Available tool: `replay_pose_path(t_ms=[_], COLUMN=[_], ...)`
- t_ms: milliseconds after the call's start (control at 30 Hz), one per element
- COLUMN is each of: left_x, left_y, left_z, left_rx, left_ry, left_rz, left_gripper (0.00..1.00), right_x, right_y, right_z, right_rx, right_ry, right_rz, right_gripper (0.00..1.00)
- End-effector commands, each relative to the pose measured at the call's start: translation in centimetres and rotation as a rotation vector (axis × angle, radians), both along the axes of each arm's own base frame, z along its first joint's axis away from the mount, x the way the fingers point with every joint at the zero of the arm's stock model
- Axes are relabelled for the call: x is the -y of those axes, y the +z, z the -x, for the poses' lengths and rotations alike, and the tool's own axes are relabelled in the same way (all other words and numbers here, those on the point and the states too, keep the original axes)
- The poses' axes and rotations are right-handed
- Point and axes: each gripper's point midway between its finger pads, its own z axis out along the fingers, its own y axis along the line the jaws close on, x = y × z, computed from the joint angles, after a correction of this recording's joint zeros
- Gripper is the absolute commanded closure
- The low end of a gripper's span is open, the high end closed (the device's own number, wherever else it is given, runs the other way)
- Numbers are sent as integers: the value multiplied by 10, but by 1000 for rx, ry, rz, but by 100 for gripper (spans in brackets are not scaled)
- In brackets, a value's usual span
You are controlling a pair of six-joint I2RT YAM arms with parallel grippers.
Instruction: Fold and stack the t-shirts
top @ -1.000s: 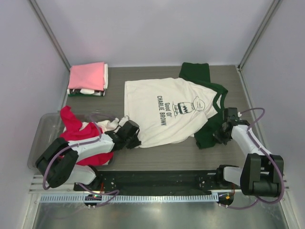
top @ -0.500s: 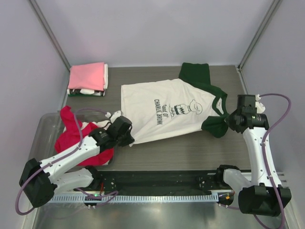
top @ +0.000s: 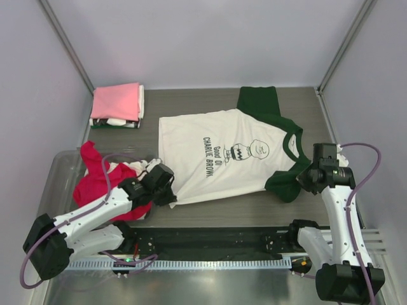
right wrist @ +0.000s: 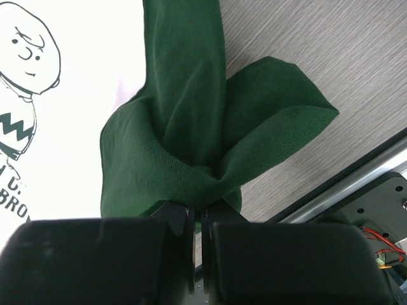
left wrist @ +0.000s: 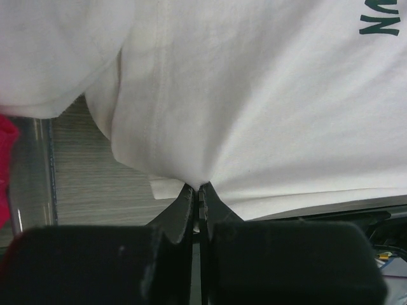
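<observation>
**Top external view.** The cream-white cloth t-shirt [top: 216, 159], printed in black and trimmed in dark green, is lying spread flat on the grey wood-grain table [top: 254, 206]. The left gripper [top: 168, 194] is pinching the shirt's near-left hem corner. The right gripper [top: 304, 179] is clamping the shirt's near dark green sleeve [top: 283, 184]. A pale pink folded t-shirt [top: 116, 101] is sitting at the far left of the table. A crumpled red-magenta t-shirt [top: 92, 184] is lying in the clear plastic bin [top: 60, 166].

**Left wrist view.** The left gripper [left wrist: 198, 189] is pressing its jaws together on a gathered fold of cream-white hem.

**Right wrist view.** The right gripper [right wrist: 198, 213] is squeezing the bunched dark green sleeve [right wrist: 184, 146] tightly well above the table.
</observation>
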Motion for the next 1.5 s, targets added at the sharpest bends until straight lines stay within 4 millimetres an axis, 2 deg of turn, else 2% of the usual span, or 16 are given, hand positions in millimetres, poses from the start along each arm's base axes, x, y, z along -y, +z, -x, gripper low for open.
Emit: replay_pose_path(t_ms=[0,400,733,867,933,967,1000,1067,1100,1133,1167,1200,1233,1267,1300,1467], left_x=[3,10,-1,0,-4,-5,-4,-8,-9,-9,-11,-12,-14,-12,-13,5], left_y=[2,47,51,24,27,21,35,50,70,76,84,88,95,96,81,73], left_z=[2,-52,-131,-162,-186,-193,-205,-212,-214,-212,-209,-205,-194,-186,-176,-135], left_rx=[-9,27,-34,-136,-152,-179,-149,-108,-47,-24,6,20,52,57,50,89], left_ry=[-24,-172,-175,-205,-191,-189,-179,-148,-121,-107,-87,-68,-34,-21,-5,30], left_rz=[-4,-174,-160,-162,-141,-139,-130,-131,-111,-97,-91,-80,-47,-16,-5,58], left_gripper=[100,100,100,100,96,94,89,68,66,64,63,64,64,64,63,54], right_x=[10,12,10,13,10,11,15,26,34,44,48,50,56,53,55,61], right_y=[11,57,21,4,-4,15,-2,11,11,27,27,2,15,-18,-20,-67], right_z=[-5,-98,-171,-203,-233,-254,-251,-253,-248,-240,-233,-216,-203,-174,-172,-121], right_rx=[44,110,-55,-95,-98,-48,-138,-138,-138,-91,-72,-96,-23,-85,-28,-13], right_ry=[-43,93,202,212,250,260,263,245,220,186,156,133,102,78,65,-70], right_rz=[42,55,29,21,0,10,13,63,91,97,79,47,-7,-63,-91,-261], right_gripper=[99,99,99,99,82,67,35,18,10,9,9,11,12,14,15,25])
